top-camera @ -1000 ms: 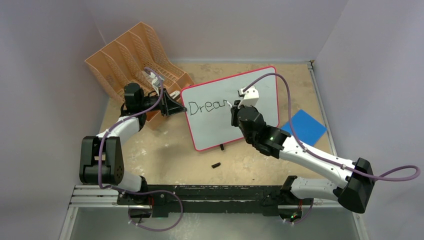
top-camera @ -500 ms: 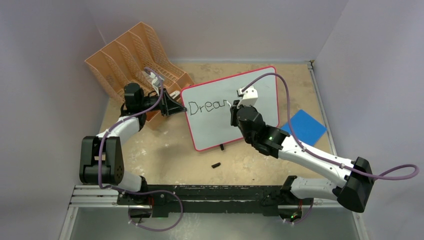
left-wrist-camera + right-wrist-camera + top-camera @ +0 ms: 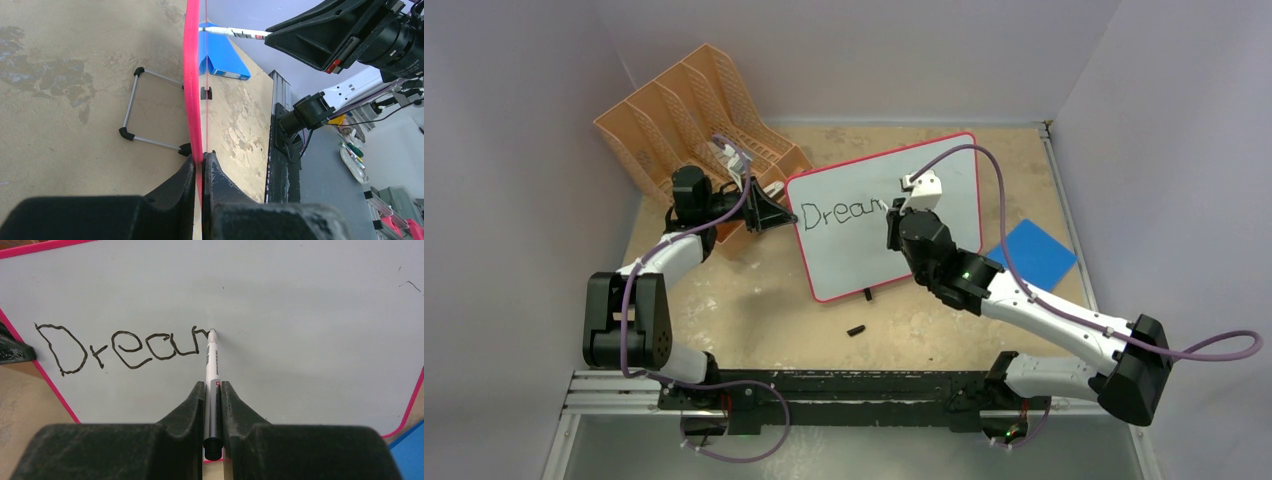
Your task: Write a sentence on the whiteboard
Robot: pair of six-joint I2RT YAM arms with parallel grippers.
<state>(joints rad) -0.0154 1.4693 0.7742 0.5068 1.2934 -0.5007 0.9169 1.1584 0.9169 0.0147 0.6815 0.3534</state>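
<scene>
Whiteboard [image 3: 854, 262] stood propped just beside the orange file rack [image 3: 694, 110], its rack-side edge pinched by my left gripper [image 3: 201, 162]. My right gripper [image 3: 213, 387] clamped the marker [image 3: 212, 357], tip on the white face. The sentence [image 3: 120, 347] read only "Drea" and a part-made "m", so I judged most of it unwritten.

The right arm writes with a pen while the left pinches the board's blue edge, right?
Not quite: the edge of the board that the left gripper pinches is pink-red, not blue; the left wrist view shows it. The pen part holds.
</scene>
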